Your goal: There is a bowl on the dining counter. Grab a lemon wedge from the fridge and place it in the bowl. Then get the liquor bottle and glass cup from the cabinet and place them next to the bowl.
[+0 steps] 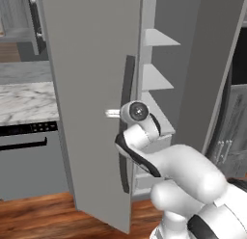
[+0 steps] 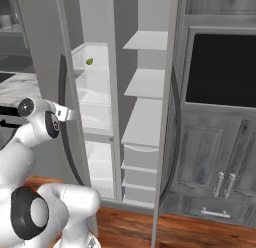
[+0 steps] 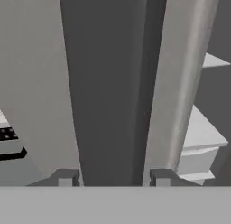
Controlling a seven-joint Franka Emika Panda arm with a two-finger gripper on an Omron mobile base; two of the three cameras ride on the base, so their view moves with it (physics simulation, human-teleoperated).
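Straddling the fridge (image 1: 91, 88) door's dark handle (image 3: 108, 83), hand (image 3: 113, 177) parted.

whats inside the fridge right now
Through the open fridge: pale shelves, mostly bare, lower drawers, and the lemon wedge in a bin up on the left. The open left door covers what lies behind it.

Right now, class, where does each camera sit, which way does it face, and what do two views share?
Left base view: behind the arm's left, facing the open fridge door; arm lower right.
Right base view: behind its right, facing the fridge shelves and lemon wedge; arm lower left.
Hand view: on the hand, facing the door's dark handle; fingertips at bottom.
Shared: door and handle.
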